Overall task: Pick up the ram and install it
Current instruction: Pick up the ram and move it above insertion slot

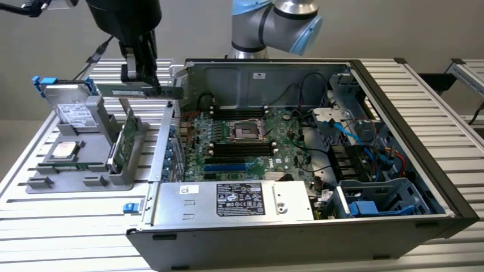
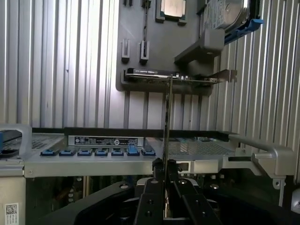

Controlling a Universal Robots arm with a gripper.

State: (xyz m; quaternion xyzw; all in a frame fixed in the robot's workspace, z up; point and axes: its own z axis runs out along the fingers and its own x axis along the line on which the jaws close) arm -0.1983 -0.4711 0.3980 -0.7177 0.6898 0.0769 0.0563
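Observation:
The ram point(image 1: 113, 89) is a thin green stick held level in the air, above the grey parts holder point(image 1: 76, 175) and just outside the open computer case's side wall point(image 1: 168, 141) on the exterior view's left. My gripper point(image 1: 144, 82) hangs from the black wrist and is shut on the ram's upper edge. In the wrist view the ram point(image 2: 167, 122) shows edge-on as a thin line running out from between my black fingers point(image 2: 152, 187), with the gripper point(image 2: 164, 164) closed around it. The motherboard's black memory slots point(image 1: 240, 148) lie inside the case, lower and toward the exterior view's right.
The holder carries an upright green expansion card point(image 1: 124, 141), a silver processor point(image 1: 62, 150) and a hard drive point(image 1: 73, 113). Inside the case are the motherboard point(image 1: 226, 164), the CPU socket point(image 1: 247, 130), cables point(image 1: 340, 127) and the power supply point(image 1: 234, 201).

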